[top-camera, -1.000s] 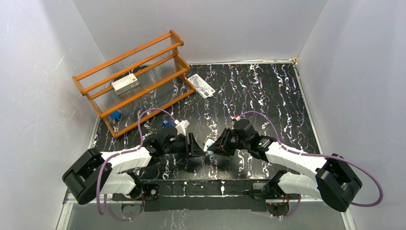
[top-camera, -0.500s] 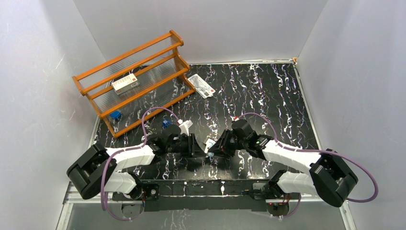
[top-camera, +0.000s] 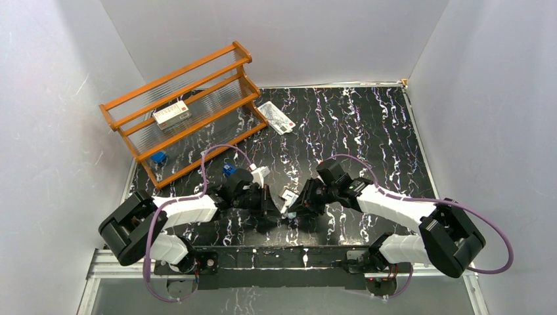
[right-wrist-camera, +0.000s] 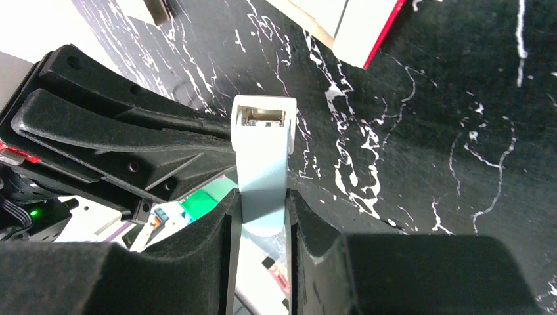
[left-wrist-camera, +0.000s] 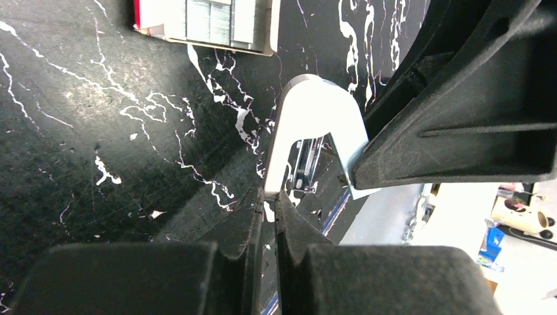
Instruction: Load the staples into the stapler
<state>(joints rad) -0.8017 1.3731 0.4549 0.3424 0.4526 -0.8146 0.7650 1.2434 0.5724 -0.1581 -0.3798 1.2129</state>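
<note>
The table point(top-camera: 368, 125) has a smooth, glossy black top veined with white like marble. The rack point(top-camera: 243, 51) has orange-stained wooden rails with a soft sheen and shelves of clear ribbed plastic. The stapler point(right-wrist-camera: 264, 164) has a smooth, pale-blue plastic shell with a dull sheen, and its channel point(left-wrist-camera: 307, 161) is bright bare metal. The staples point(left-wrist-camera: 210, 20) are silvery, finely ridged metal strips lying in a tray point(left-wrist-camera: 217, 47) of pale matt cardboard. The fingers of the left gripper point(left-wrist-camera: 269, 203) and the right gripper point(right-wrist-camera: 263, 210) are matt black plastic, faintly grainy. The arms point(top-camera: 187, 210) have glossy white plastic shells. The walls point(top-camera: 59, 98) are matt pale grey.
</note>
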